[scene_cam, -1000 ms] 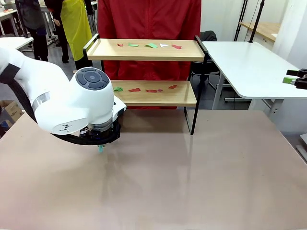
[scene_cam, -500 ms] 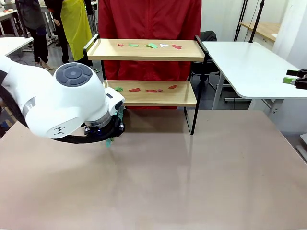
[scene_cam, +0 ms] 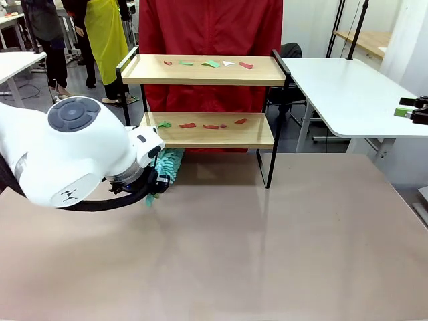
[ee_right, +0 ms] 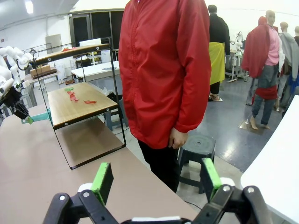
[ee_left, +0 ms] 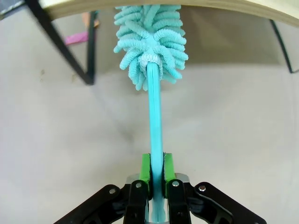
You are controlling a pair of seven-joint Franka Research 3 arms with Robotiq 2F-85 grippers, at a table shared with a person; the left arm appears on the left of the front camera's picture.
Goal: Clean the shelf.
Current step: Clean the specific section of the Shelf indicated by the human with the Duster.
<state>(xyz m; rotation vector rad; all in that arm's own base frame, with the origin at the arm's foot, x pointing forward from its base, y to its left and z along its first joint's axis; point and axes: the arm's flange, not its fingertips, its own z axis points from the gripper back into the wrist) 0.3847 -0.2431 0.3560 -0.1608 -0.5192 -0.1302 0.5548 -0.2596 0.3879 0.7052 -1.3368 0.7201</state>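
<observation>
Left gripper [ee_left: 156, 169]: clamped on the thin handle of a teal duster [ee_left: 155, 116], with the green pads [ee_left: 145, 167] flat against either side of it.
Grip spot: at the handle's near end, likely so that the full length reaches ahead of the arm.
Duster head [scene_cam: 168, 164]: fluffy, at the far end of the handle, tucked just under the near edge of the lower board [scene_cam: 221, 137] at its left end; I cannot tell whether it touches the wood.
Shelf [scene_cam: 200, 71]: stands at the far side of the tabletop [scene_cam: 267, 234], around the middle, with two boards in a black frame.
Scraps [scene_cam: 211, 63]: small red, green and white bits lie on both boards; these look like the mess to sweep off.
Judgement: the head sits below the lower board rather than on it, so it would have to come up over the edge before it can sweep.
Person [ee_right: 168, 70]: in a red jacket, standing close behind the shelf, hands down.
Right gripper [ee_right: 156, 179]: jaws wide and holding nothing, parked off to the far right, probably to keep clear of the work.
</observation>
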